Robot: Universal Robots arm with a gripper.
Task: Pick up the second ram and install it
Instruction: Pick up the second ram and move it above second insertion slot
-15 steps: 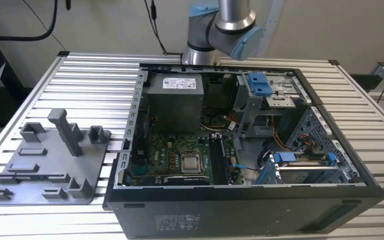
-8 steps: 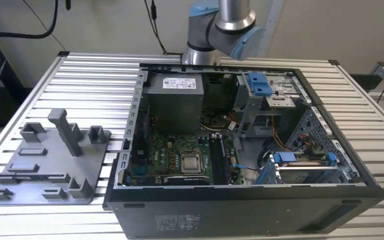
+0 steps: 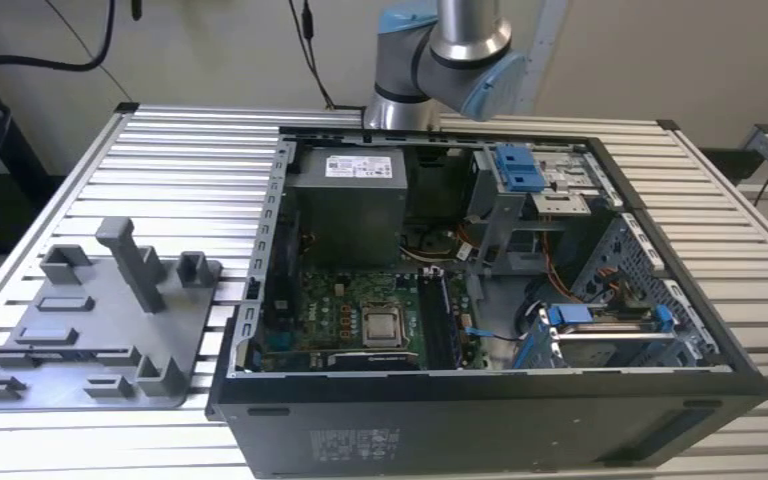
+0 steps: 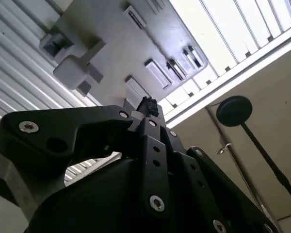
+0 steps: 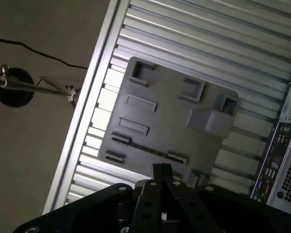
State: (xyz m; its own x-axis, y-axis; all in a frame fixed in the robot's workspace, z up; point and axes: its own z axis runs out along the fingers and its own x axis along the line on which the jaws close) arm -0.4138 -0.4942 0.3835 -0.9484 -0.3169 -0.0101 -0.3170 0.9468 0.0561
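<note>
The claw (image 5: 161, 170) hangs pressed together, pinching nothing. Off to its side sits the open computer case (image 5: 286, 160), and beneath it the grey tray (image 5: 169, 121). A thin dark line in the tray's slot, just past the tips, may be the second ram (image 5: 148, 149). By that reading, pickup has not begun.

No text can be read. In the exterior view a white label (image 3: 360, 166) is seen on the grey power supply (image 3: 351, 205) inside the computer case (image 3: 491, 420), and a pale printed patch (image 3: 353, 441) on the case's near black panel; their print cannot be made out.
</note>
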